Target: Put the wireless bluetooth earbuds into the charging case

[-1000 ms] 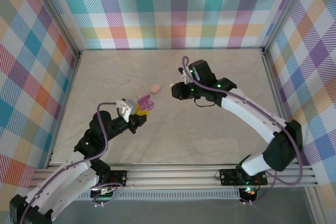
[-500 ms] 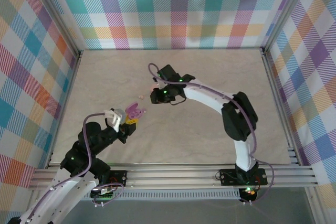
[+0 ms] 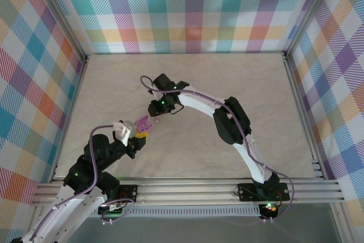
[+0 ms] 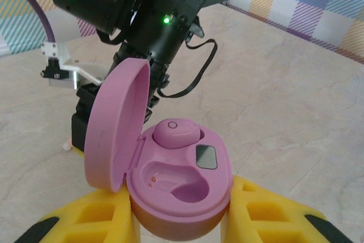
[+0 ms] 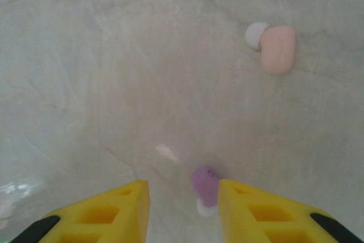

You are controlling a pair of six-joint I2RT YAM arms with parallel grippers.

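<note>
The purple case [image 4: 165, 169] in the lower middle of the left wrist view is smooth plastic with a soft satin sheen, like the purple earbud [image 4: 175, 132] seated in it. The yellow fingers [image 4: 267, 214] of the left end effector [image 4: 177, 197] look like matt plastic. The desk [image 5: 114, 55] is pale, marble-patterned, smooth and dull.

**A:** What sort of place is this meant to be?

**B:** A robot test cell in a lab, it'd be reckoned. The marble-look table [image 3: 227, 83] is boxed in on three sides by plaid cloth walls [image 3: 193, 9]. Aluminium framing [image 3: 187, 190] is run along its near edge, and two robot arm bases [image 3: 259, 190] are bolted there.

**A:** Agreed, a lab rig is what's shown.
</note>
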